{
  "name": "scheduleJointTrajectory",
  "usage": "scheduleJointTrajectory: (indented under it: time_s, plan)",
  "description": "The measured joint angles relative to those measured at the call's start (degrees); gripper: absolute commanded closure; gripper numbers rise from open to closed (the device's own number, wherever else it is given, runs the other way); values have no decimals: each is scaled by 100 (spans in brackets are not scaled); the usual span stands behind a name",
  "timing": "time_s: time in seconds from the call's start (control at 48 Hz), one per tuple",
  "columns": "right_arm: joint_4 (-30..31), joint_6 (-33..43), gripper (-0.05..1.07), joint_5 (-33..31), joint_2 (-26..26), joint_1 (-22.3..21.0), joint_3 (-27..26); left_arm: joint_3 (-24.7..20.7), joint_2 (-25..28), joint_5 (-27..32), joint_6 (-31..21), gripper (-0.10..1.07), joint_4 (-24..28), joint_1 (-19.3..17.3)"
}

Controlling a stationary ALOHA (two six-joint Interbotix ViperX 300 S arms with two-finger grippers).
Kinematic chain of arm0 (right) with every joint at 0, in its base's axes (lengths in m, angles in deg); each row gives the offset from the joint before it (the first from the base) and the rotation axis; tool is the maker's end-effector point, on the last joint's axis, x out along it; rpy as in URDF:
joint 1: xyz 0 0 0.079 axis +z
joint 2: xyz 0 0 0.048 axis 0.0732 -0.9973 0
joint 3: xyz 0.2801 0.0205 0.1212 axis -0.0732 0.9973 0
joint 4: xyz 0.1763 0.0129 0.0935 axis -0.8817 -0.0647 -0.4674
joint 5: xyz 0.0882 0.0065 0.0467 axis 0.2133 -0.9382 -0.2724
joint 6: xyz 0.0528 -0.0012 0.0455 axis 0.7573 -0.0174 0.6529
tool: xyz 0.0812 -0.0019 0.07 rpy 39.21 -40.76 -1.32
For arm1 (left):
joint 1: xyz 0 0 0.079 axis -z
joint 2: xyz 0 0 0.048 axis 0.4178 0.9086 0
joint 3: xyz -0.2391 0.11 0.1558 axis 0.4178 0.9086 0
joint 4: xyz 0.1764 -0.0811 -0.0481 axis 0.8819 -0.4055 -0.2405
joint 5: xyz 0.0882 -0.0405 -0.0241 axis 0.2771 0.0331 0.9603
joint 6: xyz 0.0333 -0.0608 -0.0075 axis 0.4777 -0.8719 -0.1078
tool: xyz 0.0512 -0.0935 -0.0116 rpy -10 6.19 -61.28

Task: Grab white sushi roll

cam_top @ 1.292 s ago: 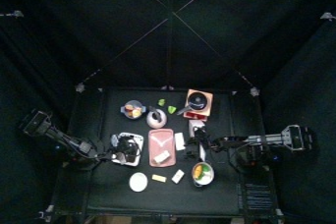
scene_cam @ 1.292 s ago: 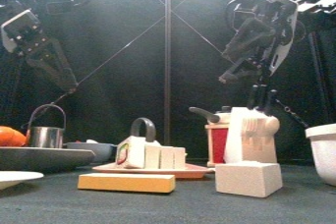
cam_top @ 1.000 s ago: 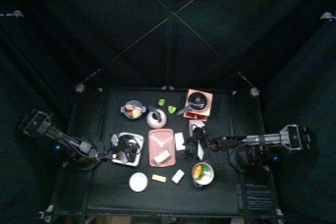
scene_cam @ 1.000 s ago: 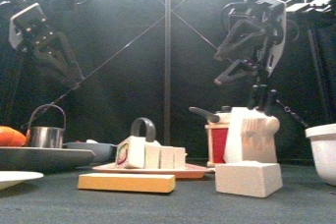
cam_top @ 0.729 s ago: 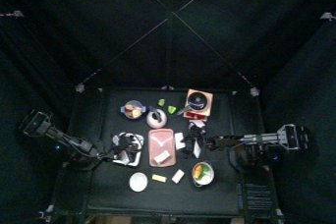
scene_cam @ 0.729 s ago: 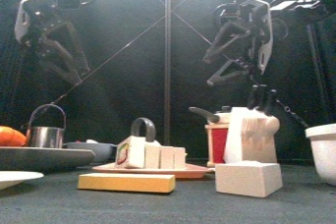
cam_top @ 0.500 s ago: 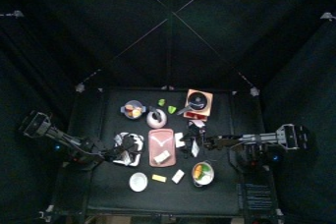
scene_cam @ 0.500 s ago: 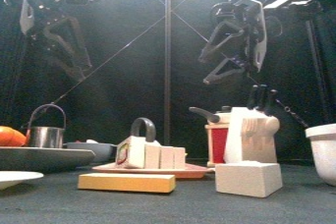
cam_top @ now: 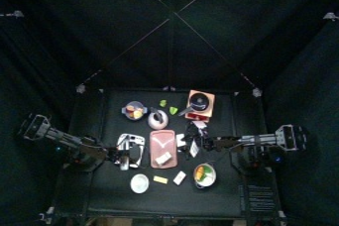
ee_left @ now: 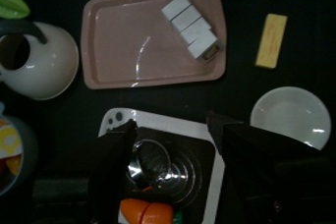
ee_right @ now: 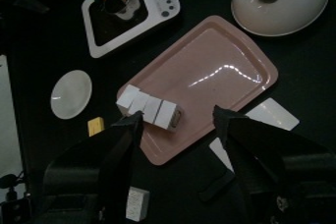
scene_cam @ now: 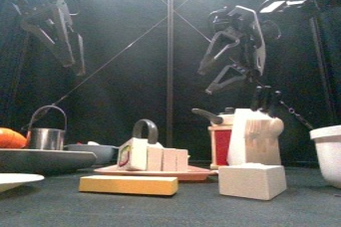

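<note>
My right tool [ee_right: 178, 122] hangs high above the tabletop with its jaws set wide apart. My left tool [ee_left: 171, 135] is also apart, over the metal cup [ee_left: 155, 164].

The white sushi roll [ee_right: 148, 110] lies on the pink tray [ee_right: 223, 66], near the tray's front end, below and just off the right tool's jaw tip. Its long axis runs nearly along the line between those jaws, so a wrist turn is probably required. The right arm appears slightly nearer.
</note>
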Motion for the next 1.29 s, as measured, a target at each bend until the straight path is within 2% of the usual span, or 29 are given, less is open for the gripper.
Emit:
scheduleJointTrajectory:
  time_s: [0.104,0.208,0.333,0.479,0.583,0.688,0.875,0.979,1.062,1.292]
  plan:
    - [-9,0,11,-141,-123,70,-88,308,-114,-1020,18,5,290,-114]
    - [-26,0,11,-352,-211,97,-211,527,-229,-1854,18,5,334,-360]
    - [-26,-9,11,-598,-378,105,-431,773,-413,-2531,9,5,202,-703]
    - [9,-9,11,-686,-633,211,-642,1239,-747,-3094,35,5,167,-844]
    - [70,-9,12,-721,-809,360,-800,1556,-958,-3243,44,5,123,-905]
    - [-26,-9,12,-914,-940,404,-967,1652,-1046,-3261,44,5,105,-949]
    - [-545,-211,12,-2013,-1037,448,-1450,1723,-1055,-3261,44,5,53,-984]
    - [-914,-826,12,-2602,-1046,492,-1696,1740,-1055,-3270,44,5,-44,-993]
    - [-1441,-1415,12,-2883,-1107,492,-1898,1740,-1063,-3270,44,5,-114,-1002]
    - [-2663,-3524,12,-2944,-1424,466,-2215,1775,-1063,-3287,53,5,-141,-1002]
